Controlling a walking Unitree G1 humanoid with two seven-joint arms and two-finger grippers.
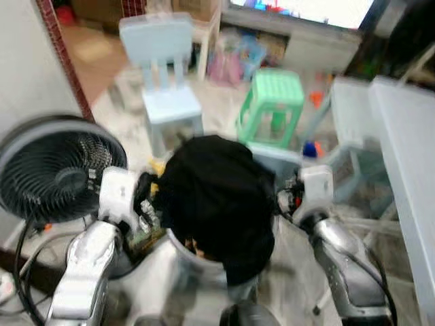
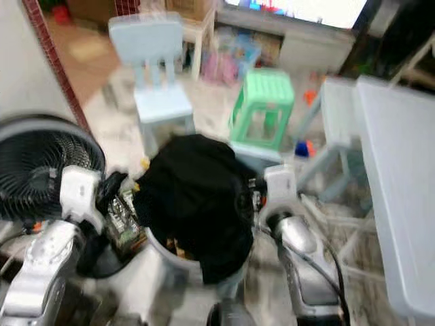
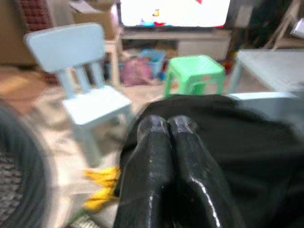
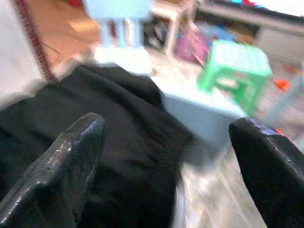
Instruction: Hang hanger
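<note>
The pictures are blurred, so the robot seems to be moving. The black garment (image 1: 216, 200) lies draped over the tub between both arms; no hanger can be made out. The left pincer (image 3: 167, 124) is pressed narrow beside the cloth, the right pincer (image 4: 164, 156) stands wide — the garment could slip down, or brush the fan (image 1: 51, 170) nearby.

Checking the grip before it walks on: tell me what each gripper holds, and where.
The left gripper is shut at the edge of the black garment, though an actual pinch cannot be told. The right gripper is open, holding nothing.
</note>
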